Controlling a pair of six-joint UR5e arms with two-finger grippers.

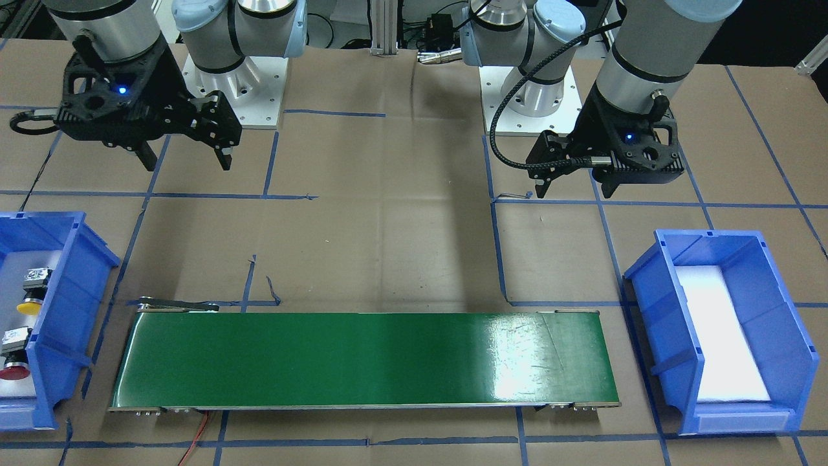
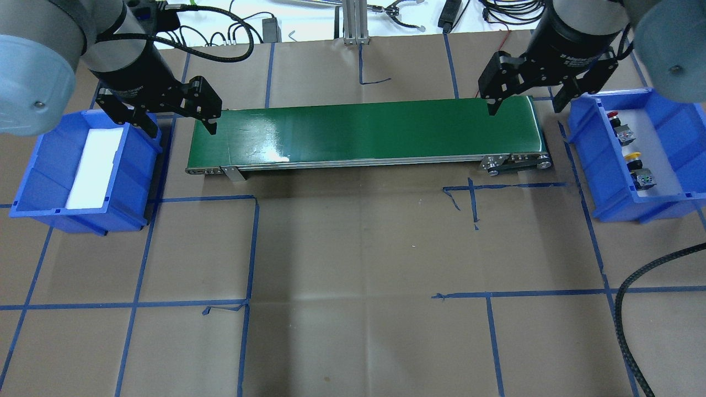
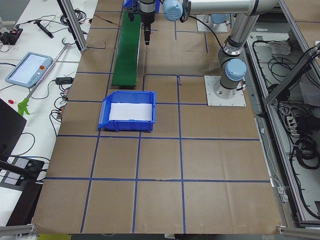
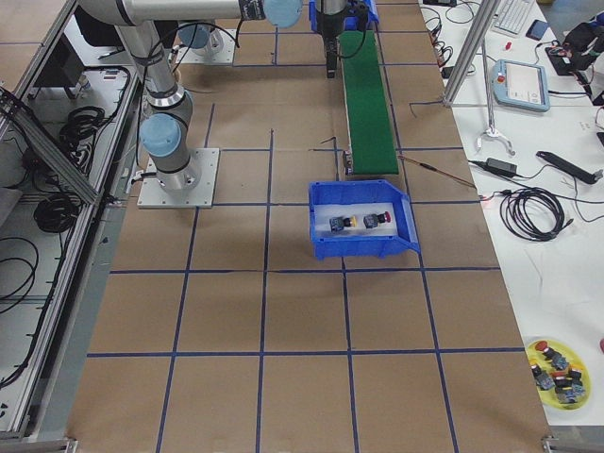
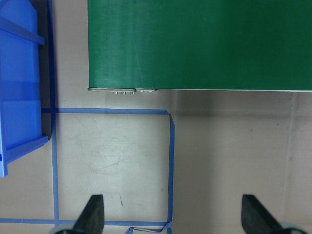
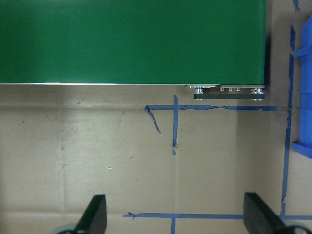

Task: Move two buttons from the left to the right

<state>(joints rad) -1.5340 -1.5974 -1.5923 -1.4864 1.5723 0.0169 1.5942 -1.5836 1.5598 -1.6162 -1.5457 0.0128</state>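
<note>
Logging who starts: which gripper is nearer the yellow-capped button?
Right. The right gripper hovers beside the blue bin holding the yellow-capped button; the left gripper hangs at the opposite conveyor end.

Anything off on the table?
Nothing spilled or broken. Blue tape is torn and curling beside the conveyor; the yellow button and red button lie on their sides in the blue bin.

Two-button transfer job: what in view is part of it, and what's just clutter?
Job:
yellow button
red button
blue bin holding both
green conveyor
foam-lined bin
left gripper, open
right gripper, open

Lying about:
tablet on the side bench
yellow dish of small parts
loose cables
</note>
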